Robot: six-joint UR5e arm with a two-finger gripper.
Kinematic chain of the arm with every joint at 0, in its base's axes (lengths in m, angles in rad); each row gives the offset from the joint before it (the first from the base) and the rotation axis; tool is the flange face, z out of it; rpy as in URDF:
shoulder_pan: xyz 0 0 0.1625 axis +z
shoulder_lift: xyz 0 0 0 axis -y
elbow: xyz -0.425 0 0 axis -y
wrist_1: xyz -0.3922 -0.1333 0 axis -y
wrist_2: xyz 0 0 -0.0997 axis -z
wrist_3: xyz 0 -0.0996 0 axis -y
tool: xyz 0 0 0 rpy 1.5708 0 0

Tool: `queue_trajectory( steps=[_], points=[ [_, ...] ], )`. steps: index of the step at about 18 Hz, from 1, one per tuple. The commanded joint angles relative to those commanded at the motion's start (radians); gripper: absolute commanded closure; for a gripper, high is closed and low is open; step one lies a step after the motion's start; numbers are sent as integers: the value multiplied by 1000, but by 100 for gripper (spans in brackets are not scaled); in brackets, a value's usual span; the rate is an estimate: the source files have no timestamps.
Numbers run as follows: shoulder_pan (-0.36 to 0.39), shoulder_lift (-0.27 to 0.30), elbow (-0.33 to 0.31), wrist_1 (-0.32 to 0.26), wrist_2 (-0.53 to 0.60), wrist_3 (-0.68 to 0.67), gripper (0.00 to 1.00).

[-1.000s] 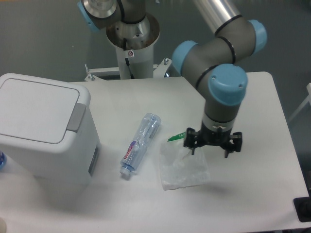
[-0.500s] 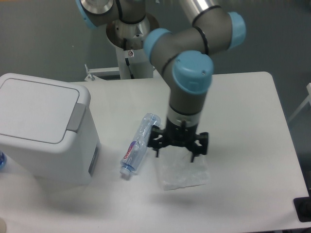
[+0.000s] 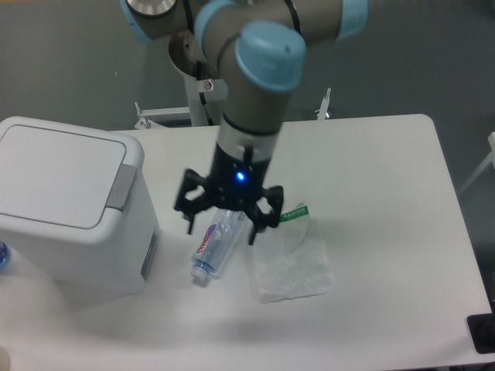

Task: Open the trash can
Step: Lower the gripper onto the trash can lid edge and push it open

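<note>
While its flat lid lies closed and level, the trash can (image 3: 69,209) stands at the left edge of the table (image 3: 387,162), a big white box with rounded corners and a grey push tab (image 3: 120,188) on the lid's right side, facing the middle of the table. A small blue object (image 3: 2,255) peeks out at its lower left, too cut off to identify. Just right of the trash can, apart from it, a clear plastic bottle (image 3: 216,243) lies on its side, its cap end pointing toward the front edge and a red-lettered label along its body. Over the bottle's upper end hangs the gripper (image 3: 220,226), its two black fingers spread wide apart with nothing between them, one finger (image 3: 188,210) on the bottle's left and the other on its right; a blue light glows on the wrist above. The fingertips touch neither the bottle nor the table. Right of the bottle a crumpled clear plastic bag (image 3: 292,259) lies flat, with a small green tag (image 3: 295,212) at its upper edge. Behind, the arm's white pedestal (image 3: 207,97) rises at the table's far edge
</note>
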Motion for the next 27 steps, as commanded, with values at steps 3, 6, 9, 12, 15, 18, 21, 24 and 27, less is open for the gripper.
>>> queue_trajectory(
  steps=[3,6,9,12,15,18,21,24,27],
  points=[
    [-14,58,-58,6,-8,-9,0],
    [-15,121,-123,6,-8,-11,0],
    [-15,137,-155,6,-6,-12,0],
    [-21,124,-164,8,-5,-12,0],
    [-32,111,-164,8,-5,-11,0],
    [-34,106,-164,9,-5,-11,0],
    [-40,91,-164,9,-3,-11,0],
    [-43,80,-164,15,-2,-11,0],
    [-43,78,-164,15,-2,-11,0]
  ],
)
